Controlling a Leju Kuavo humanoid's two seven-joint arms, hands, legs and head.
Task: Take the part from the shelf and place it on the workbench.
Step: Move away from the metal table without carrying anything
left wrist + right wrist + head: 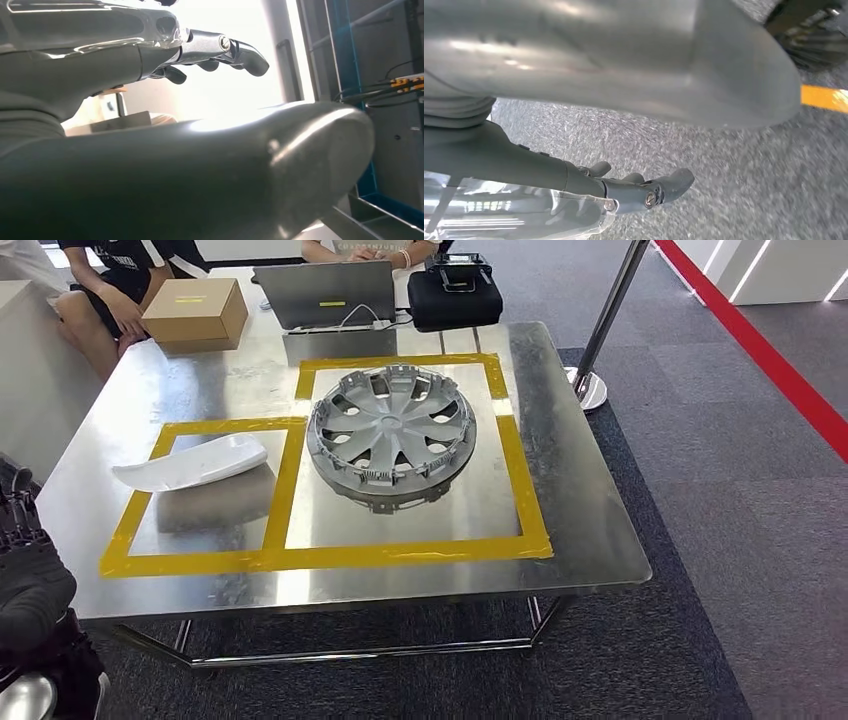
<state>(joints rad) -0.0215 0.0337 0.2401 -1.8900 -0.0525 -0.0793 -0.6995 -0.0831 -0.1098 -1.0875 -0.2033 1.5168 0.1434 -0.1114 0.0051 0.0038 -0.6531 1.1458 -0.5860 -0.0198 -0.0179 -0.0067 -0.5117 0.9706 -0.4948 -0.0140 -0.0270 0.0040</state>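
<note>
Silver plastic wheel cover (392,432) lies inside the yellow-taped square (520,490) on the steel workbench (590,540).
White curved part (190,462) at nine o'clock; left hand (210,52) and right hand (639,187) spread, empty.

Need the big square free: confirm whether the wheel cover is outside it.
No, the wheel cover lies inside the larger yellow-taped square on the workbench.

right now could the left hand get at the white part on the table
Probably yes: the left hand is empty at the near left corner, and the white part lies in the left taped box with nothing between them, though it would need a forward stretch.
</note>
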